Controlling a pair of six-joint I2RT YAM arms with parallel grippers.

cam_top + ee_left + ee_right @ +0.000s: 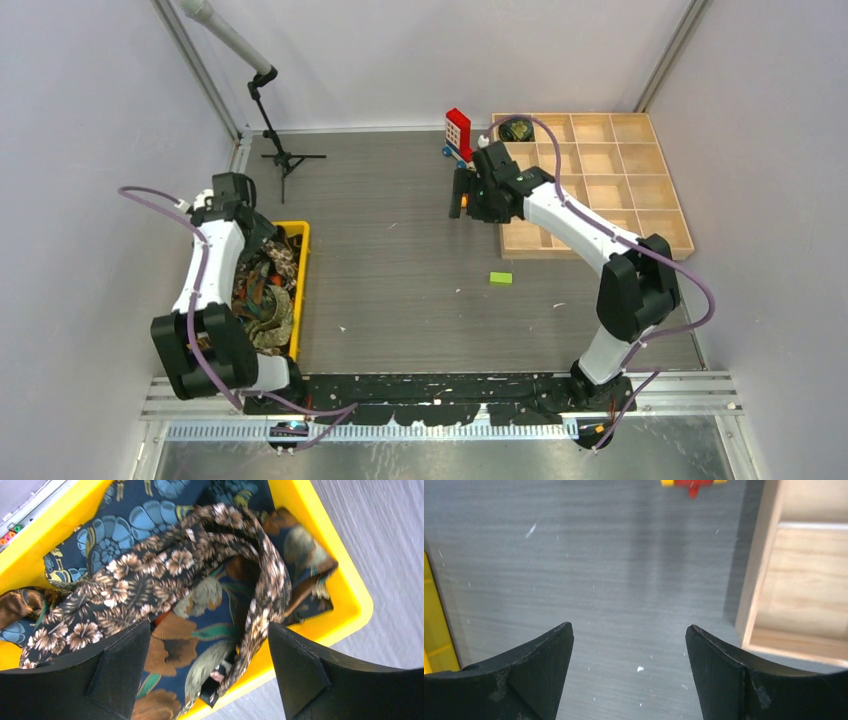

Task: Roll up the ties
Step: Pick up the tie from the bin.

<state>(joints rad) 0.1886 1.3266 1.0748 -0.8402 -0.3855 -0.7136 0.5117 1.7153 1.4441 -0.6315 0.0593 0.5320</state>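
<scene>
Several ties [268, 290] lie tangled in a yellow bin [302, 290] at the left. In the left wrist view a brown floral tie [165, 570] loops over blue patterned ties [115, 530]. My left gripper [209, 625] hangs open just above this pile near the bin's rim [350, 595]; fabric lies below the gap, but neither finger presses on it. In the top view it [262, 232] is over the bin's far end. A dark rolled tie [517, 129] sits in a far compartment of the wooden tray [620, 190]. My right gripper [629, 626] is open and empty over bare table.
The wooden tray's wall [809, 590] stands just right of my right gripper [462, 195]. A red-and-white toy brick [458, 130] stands at the tray's far left corner. A small green block [501, 278] lies mid-table. A black stand [280, 150] is at the back left.
</scene>
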